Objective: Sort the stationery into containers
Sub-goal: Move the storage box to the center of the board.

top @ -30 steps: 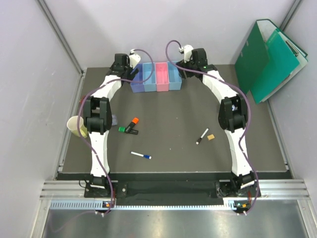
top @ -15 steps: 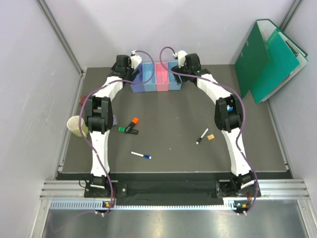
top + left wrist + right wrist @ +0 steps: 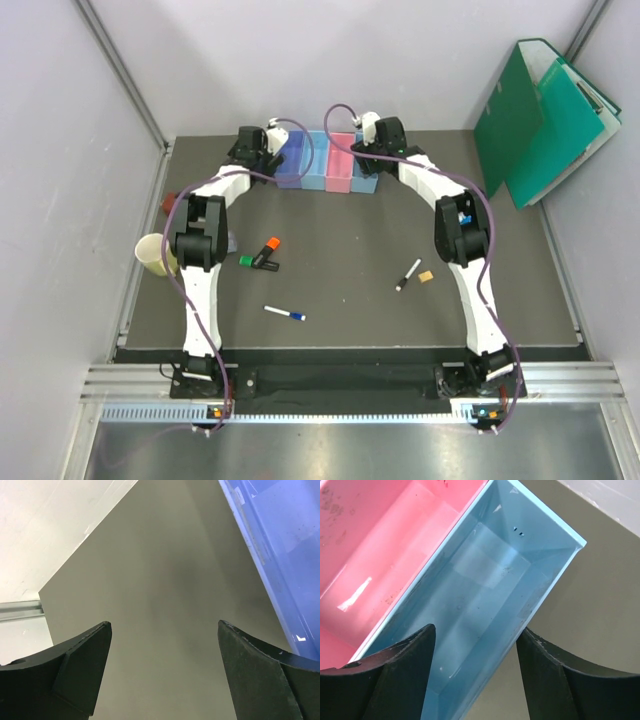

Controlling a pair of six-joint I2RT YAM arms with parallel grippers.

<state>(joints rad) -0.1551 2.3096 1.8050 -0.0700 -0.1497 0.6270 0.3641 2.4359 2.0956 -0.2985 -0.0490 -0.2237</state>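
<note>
At the far left of the dark grey counter (image 3: pixel 340 225) a pale yellow cup (image 3: pixel 153 254) stands close to the left edge. An orange-and-black highlighter (image 3: pixel 268 247) and a green highlighter (image 3: pixel 252 262) lie next to each other beside the left arm's elbow. A white pen with a blue cap (image 3: pixel 285 314) lies apart from them, nearer the arm bases.

The left claw (image 3: pixel 266 150) is at the far side of the counter, just beside the left end of the row of bins. In its wrist view the left claw (image 3: pixel 164 626) is spread wide with only bare counter between the fingers and nothing in its grip. The wall of the purple-blue plastic bin (image 3: pixel 270 555) runs along the right of that view.

In the overhead view the four joined bins sit askew, with the right end nearer the arms. From the left they are the purple-blue plastic bin (image 3: pixel 292 163), a light blue plastic bin (image 3: pixel 316 162), a pink plastic bin (image 3: pixel 340 163) and a second light blue bin (image 3: pixel 366 178).

The right claw (image 3: pixel 364 150) is over the right end of the row. Its own camera shows the right claw (image 3: pixel 477 629) partly open and holding nothing, above the second light blue bin (image 3: pixel 485 585), with the pink plastic bin (image 3: pixel 385 550) alongside.

Right of centre a black-and-white marker (image 3: pixel 408 274) lies on the counter with a tan eraser (image 3: pixel 425 276) just beside it. Green folders (image 3: pixel 545 110) lean in the far right corner.
</note>
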